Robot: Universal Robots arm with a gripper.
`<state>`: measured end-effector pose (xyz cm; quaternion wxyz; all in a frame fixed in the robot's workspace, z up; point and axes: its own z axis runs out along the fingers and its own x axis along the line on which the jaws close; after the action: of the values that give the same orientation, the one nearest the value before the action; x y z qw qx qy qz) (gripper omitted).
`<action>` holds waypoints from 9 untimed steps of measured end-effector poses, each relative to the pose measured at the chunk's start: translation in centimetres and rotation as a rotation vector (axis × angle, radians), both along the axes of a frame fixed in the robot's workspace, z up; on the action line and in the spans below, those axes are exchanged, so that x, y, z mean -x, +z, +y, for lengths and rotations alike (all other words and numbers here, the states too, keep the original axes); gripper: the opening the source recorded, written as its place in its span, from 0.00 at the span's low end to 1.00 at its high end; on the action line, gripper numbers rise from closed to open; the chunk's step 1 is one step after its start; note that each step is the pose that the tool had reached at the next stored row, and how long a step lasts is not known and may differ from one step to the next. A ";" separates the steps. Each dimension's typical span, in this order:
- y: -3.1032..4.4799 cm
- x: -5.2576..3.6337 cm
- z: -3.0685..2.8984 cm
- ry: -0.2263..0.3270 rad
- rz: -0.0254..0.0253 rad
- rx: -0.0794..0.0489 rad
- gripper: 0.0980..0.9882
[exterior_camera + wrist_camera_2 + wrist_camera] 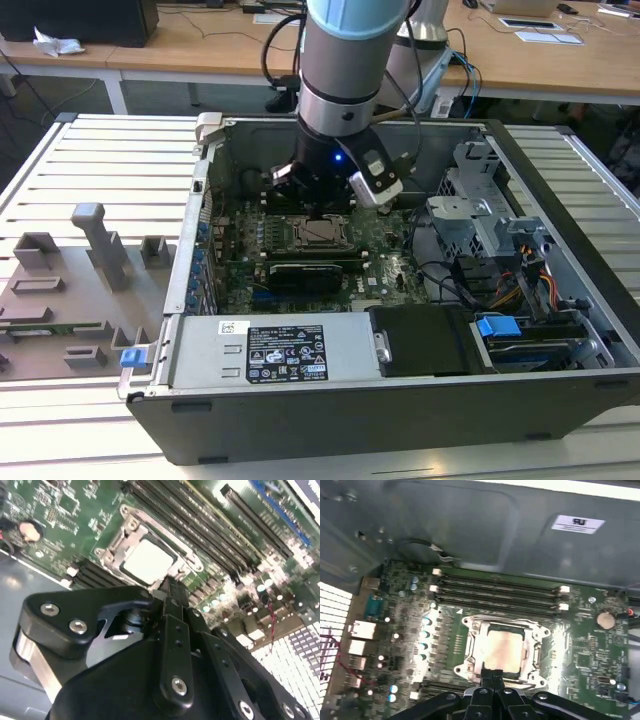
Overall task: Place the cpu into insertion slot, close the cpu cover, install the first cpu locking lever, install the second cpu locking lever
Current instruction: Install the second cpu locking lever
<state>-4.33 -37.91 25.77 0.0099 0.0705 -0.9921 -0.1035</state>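
The cpu lies flat in the insertion slot on the green board, its pale metal top showing. The silvery cpu cover lies down around it as a frame. A thin metal lever runs along one side of the frame. My gripper hangs just over the socket's edge, its two black fingers pressed together with nothing between them. In the second wrist view the gripper reaches the socket's rim beside the chip. The gripper stands upright over the socket inside the case.
Long black memory slots run beside the socket. The case walls enclose the board, with a power supply in front and a drive cage with cables at the exterior view's right. A grey fixture plate lies outside, at the left.
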 end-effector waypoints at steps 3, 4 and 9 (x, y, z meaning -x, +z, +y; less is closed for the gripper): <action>-0.10 0.00 -1.29 0.000 0.0000 0.000 0.01; -0.16 0.00 -1.96 0.000 0.0001 0.000 0.01; -1.47 0.26 -2.71 0.000 -0.0001 -0.001 0.01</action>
<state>-4.59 -40.62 24.29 0.0098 0.0705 -0.9920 -0.1039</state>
